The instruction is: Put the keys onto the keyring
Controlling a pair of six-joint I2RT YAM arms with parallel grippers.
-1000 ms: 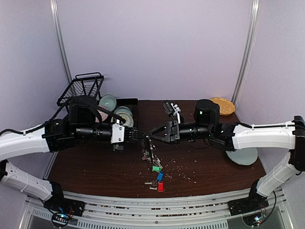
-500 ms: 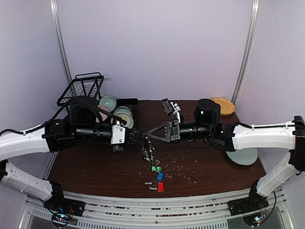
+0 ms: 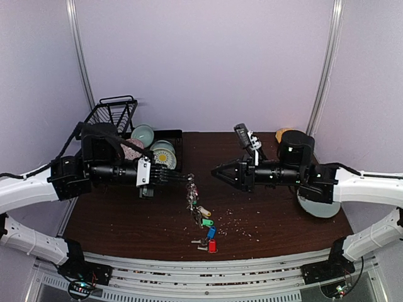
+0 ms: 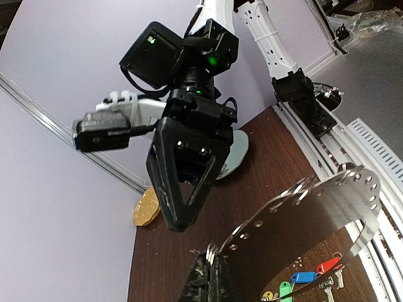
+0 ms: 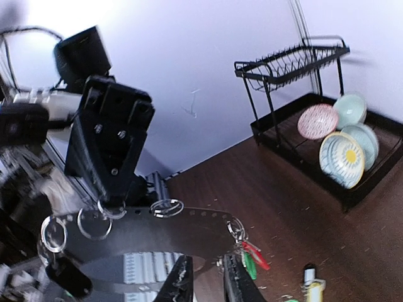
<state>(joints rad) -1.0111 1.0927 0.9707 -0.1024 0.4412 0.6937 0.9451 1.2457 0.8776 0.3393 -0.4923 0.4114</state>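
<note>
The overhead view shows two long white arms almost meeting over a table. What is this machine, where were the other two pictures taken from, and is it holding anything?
It is a robot with two jointed arms bolted to the table's near edge, each ending in a two-fingered pincer. The overhead view comes from a fixed camera above and behind the arms. The other two come from small cameras on the wrists, so each one looks past its own fingers at the opposite arm.

The left pincer is clamped shut on the keyring, a big metal hoop. Keys with green, blue and red tags lie loose below it on the brown table. The right pincer is near the hoop but holds nothing. A black dish rack with plates is at the back left.
</note>
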